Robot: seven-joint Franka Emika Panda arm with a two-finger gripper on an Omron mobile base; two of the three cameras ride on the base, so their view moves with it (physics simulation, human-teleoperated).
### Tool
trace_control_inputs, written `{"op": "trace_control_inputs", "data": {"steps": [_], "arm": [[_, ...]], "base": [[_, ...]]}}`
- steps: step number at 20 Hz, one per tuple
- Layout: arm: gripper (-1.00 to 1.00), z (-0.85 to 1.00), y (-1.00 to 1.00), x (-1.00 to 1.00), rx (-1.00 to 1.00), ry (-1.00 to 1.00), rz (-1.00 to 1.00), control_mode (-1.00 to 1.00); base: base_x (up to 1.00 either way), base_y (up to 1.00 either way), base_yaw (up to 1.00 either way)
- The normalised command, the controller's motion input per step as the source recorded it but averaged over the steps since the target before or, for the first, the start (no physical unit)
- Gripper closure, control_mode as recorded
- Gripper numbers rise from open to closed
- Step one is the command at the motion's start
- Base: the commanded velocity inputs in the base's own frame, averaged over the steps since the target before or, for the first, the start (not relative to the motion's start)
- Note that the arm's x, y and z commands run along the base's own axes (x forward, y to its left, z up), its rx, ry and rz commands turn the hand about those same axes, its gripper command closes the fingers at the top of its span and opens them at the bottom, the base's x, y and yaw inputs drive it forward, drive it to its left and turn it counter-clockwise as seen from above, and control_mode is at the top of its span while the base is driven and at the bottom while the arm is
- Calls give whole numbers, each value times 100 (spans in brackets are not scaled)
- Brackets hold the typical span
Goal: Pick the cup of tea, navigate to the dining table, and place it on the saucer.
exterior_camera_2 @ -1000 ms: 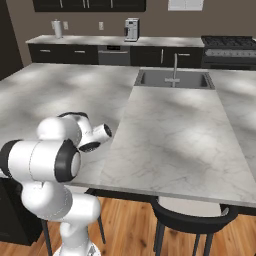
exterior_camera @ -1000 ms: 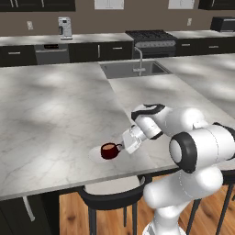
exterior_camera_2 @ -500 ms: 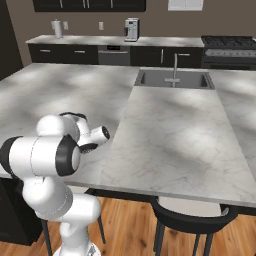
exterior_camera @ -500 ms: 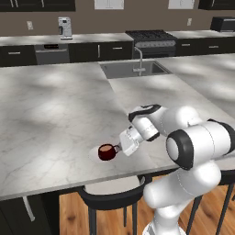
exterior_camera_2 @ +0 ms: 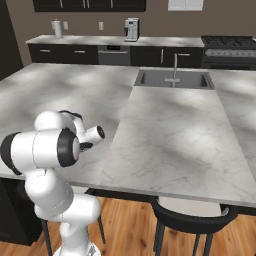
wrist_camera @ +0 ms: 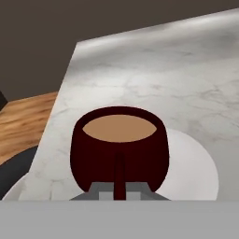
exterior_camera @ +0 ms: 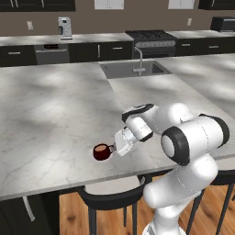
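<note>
The pincer (exterior_camera: pixel 114 148) is clamped tight on the handle of the cup of tea (exterior_camera: pixel 102 152), a light, rigid, spill-prone load.

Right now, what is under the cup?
In the hand view a white saucer lies beneath the cup, on the marble table. The cup covers the saucer's middle, so contact cannot be seen.

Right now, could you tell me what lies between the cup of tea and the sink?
Nothing: in the left base view, bare marble tabletop runs from the cup of tea to the sink.
</note>
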Motion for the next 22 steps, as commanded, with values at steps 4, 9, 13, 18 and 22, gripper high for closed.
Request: {"op": "trace_control_inputs", "data": {"steps": [4,9,13,18,22], "arm": [[100,-16,0,16,0,0,0,-100],[100,-28,0,8,0,0,0,-100],[100,-28,0,3,0,0,0,-100],[100,-9,0,4,0,0,0,-100],[100,0,0,-1,0,0,0,-100]], "base": [[0,0,0],[0,0,0],[0,0,0],[0,0,0],[0,0,0]]}}
